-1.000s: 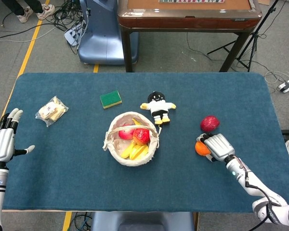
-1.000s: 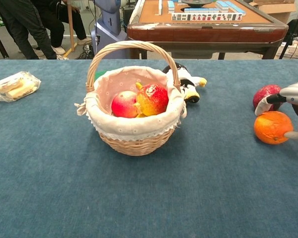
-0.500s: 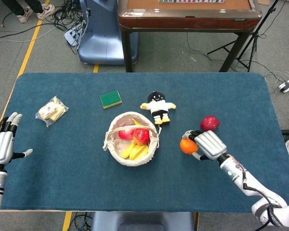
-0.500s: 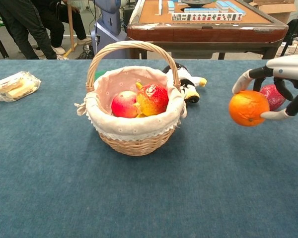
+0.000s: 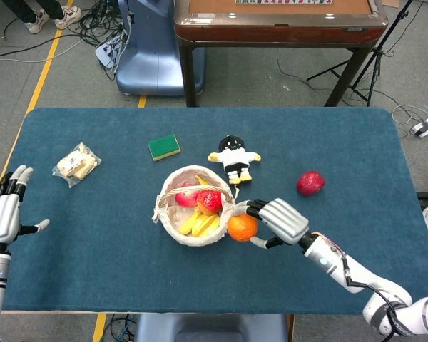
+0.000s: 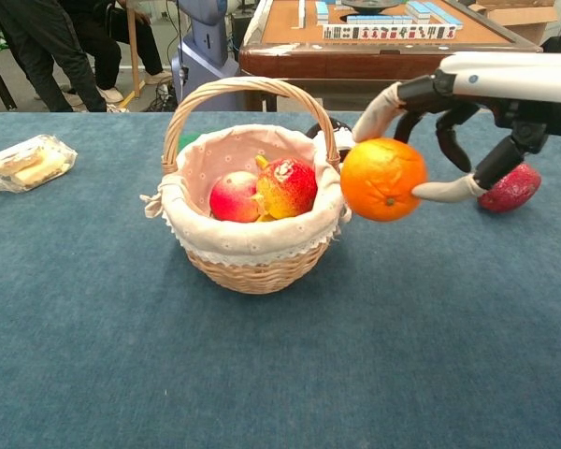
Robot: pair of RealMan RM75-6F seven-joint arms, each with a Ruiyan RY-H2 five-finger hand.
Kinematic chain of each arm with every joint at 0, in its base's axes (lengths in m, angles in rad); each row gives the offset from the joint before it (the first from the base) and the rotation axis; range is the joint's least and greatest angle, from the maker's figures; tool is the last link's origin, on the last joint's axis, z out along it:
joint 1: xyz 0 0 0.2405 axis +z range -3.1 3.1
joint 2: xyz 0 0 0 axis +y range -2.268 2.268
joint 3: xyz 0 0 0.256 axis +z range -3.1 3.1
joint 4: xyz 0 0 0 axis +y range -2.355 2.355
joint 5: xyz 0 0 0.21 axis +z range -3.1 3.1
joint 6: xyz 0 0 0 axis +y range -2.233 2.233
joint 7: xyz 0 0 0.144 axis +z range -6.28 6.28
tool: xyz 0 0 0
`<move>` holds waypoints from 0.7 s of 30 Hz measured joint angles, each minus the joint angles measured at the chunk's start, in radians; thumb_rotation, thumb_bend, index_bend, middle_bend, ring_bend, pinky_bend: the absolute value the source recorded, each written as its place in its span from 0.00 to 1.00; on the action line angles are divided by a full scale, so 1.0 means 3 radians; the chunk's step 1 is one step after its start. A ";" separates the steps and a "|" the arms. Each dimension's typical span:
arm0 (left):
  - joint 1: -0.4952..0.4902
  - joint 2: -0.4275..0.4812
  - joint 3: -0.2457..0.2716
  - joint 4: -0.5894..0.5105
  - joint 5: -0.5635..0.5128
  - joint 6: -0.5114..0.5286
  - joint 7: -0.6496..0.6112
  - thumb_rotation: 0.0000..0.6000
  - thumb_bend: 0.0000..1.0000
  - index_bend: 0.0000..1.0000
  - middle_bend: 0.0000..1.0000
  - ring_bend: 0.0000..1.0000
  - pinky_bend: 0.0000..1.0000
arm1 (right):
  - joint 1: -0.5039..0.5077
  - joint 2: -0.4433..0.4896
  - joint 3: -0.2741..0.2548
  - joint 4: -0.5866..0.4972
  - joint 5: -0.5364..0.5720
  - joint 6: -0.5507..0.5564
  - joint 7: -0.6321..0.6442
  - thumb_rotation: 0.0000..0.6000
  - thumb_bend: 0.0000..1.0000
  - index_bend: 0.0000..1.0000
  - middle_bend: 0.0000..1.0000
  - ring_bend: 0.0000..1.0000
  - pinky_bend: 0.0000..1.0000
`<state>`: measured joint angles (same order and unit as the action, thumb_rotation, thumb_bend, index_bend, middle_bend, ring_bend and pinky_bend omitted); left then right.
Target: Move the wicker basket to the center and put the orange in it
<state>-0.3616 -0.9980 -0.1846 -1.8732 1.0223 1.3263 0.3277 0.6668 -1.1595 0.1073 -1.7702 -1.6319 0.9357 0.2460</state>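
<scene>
Two hands show at the near edge of the blue table (image 5: pixel 93 263). Nearest, at far left, the left hand (image 5: pixel 3 214) hovers idle with its fingers spread and nothing in them. Further in, the right hand (image 6: pixel 467 122) pinches the orange (image 6: pixel 383 179) between thumb and fingertips, the other fingers arched loosely above it; the fruit hangs clear of the cloth, just beside the right rim of the wicker basket (image 6: pixel 257 262). The basket stands near the table's middle, handle upright, lined with white fabric and holding a peach (image 6: pixel 233 196), a red-yellow fruit (image 6: pixel 286 187) and bananas (image 5: pixel 200 224). Beyond it lie a plush doll (image 5: pixel 233 158), a green sponge (image 5: pixel 164 147), a wrapped snack packet (image 5: pixel 75 164) and, to the right, a dark red fruit (image 5: pixel 310 182).

Step in hand, as judged: carrying the orange to the basket. Next, the hand must clear the rim, pass beside the handle, and release over the fruit.
</scene>
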 measured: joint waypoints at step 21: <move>0.0039 0.0049 -0.0035 -0.0005 -0.0002 -0.0012 -0.0103 1.00 0.11 0.07 0.03 0.00 0.13 | 0.0284 -0.0645 0.0039 0.0343 -0.0044 0.0085 -0.0740 1.00 0.43 0.12 0.10 0.09 0.31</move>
<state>-0.3498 -0.9833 -0.1949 -1.8746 1.0217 1.3227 0.2968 0.7520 -1.3531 0.1191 -1.6673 -1.6451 0.9614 0.0240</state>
